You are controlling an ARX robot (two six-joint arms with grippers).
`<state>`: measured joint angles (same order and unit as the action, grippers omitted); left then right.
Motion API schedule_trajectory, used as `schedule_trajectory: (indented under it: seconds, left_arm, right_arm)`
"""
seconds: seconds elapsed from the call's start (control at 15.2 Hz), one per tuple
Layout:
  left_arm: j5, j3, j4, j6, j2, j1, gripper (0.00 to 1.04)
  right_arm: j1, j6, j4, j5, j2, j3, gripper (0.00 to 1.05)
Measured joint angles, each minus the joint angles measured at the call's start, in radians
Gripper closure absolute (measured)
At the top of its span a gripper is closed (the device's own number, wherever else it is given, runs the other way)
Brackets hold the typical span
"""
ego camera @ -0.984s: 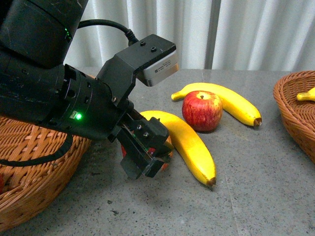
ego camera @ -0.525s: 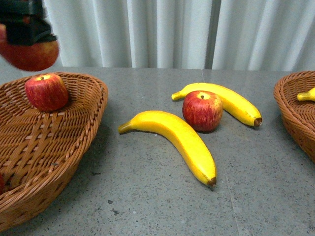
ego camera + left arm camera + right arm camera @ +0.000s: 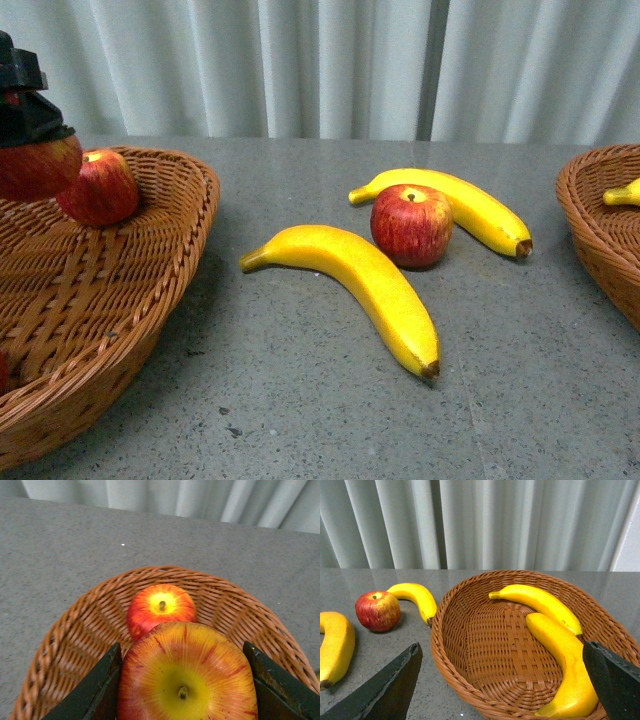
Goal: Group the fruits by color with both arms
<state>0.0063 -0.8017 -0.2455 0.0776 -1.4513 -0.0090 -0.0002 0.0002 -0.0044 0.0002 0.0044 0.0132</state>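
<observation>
My left tool (image 3: 186, 687) clamps a red apple (image 3: 35, 168) above the left basket (image 3: 150, 300), near a second apple (image 3: 100, 188) lying inside. My right tool (image 3: 497, 685) is spread wide over the right basket (image 3: 445, 645), which holds two basket bananas (image 3: 540, 602) (image 3: 565, 665). On the tabletop (image 3: 300, 400) lie a third apple (image 3: 411, 225) and two loose bananas (image 3: 360, 285) (image 3: 455, 205).

Left basket (image 3: 100, 290) is roomy (apple (image 3: 100, 188) at back).

Left gripper (image 3: 30, 125) clamps held apple (image 3: 35, 168) above left basket (image 3: 160, 280), beside basket apple (image 3: 102, 188). Table apple (image 3: 411, 225) sits between near banana (image 3: 370, 285) and far banana (image 3: 475, 208).
</observation>
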Motion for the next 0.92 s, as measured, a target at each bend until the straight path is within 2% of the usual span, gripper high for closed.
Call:
schedule_trajectory:
  seconds: [0.39, 0.59, 0.66, 0.85, 0.92]
  left_arm:
    - [0.027, -0.052, -0.037, -0.061, -0.141, -0.011, 0.43]
    - [0.047, -0.057, -0.048, -0.086, -0.149, -0.048, 0.11]
    - [0.046, -0.060, -0.048, -0.090, -0.148, -0.057, 0.05]
    - [0.065, -0.074, -0.073, -0.095, -0.125, -0.096, 0.07]
    - [0.098, -0.135, -0.111, -0.110, -0.117, -0.153, 0.07]
  right_arm:
    - [0.000, 0.000, 0.000, 0.000, 0.000, 0.000, 0.07]
    - [0.000, 0.000, 0.000, 0.000, 0.000, 0.000, 0.07]
    - [0.000, 0.000, 0.000, 0.000, 0.000, 0.000, 0.07]
    - [0.000, 0.000, 0.000, 0.000, 0.000, 0.000, 0.07]
    - [0.000, 0.000, 0.000, 0.000, 0.000, 0.000, 0.07]
